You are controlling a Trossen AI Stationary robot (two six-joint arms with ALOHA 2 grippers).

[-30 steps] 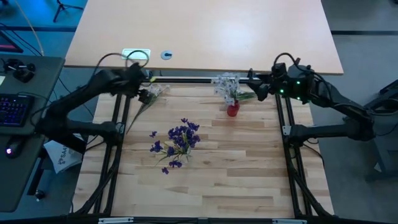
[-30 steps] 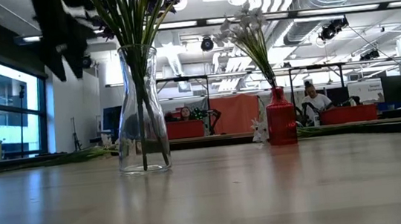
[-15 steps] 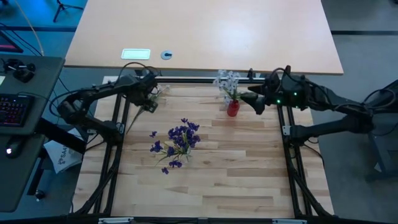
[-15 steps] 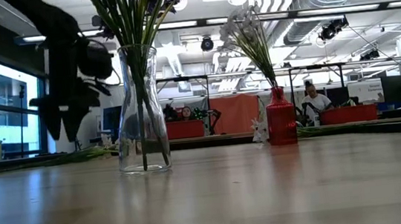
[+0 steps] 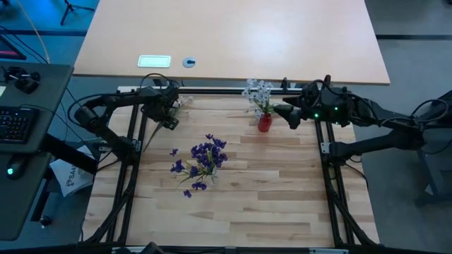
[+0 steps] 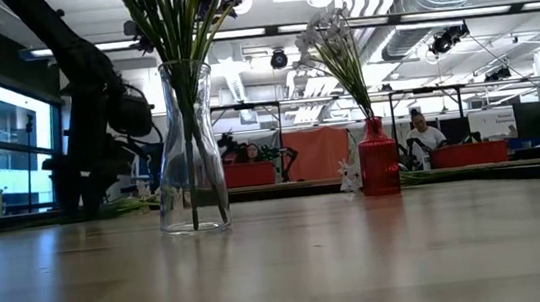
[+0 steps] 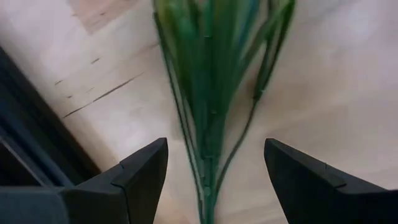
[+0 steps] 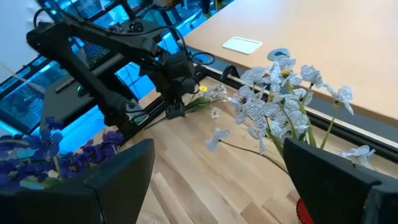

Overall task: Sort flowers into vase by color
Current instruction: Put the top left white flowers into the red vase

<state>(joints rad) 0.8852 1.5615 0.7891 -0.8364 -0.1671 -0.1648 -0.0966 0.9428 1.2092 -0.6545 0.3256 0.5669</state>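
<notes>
A white-blossomed sprig [image 5: 178,104] lies flat on the table near its far left corner. My left gripper [image 5: 168,118] is low over it and open. In the left wrist view the gripper [image 7: 214,180] has a finger on either side of the green stems [image 7: 208,93] without touching them. The red vase [image 5: 265,124] stands on its base near the far edge and holds white flowers [image 5: 258,92]. My right gripper [image 5: 286,113] hovers open just right of it. A clear glass vase [image 6: 187,150] holds the purple flowers [image 5: 201,159].
The only loose white sprig on the table is the one under my left gripper. A dark frame rail [image 5: 226,90] runs along the far edge, with side rails left and right. The near half of the table holds nothing but the glass vase.
My left gripper has come down toward the table onto the sprig at the far left corner and now straddles its stems. My right gripper has shifted a little toward the table's left, nearer the red vase.
</notes>
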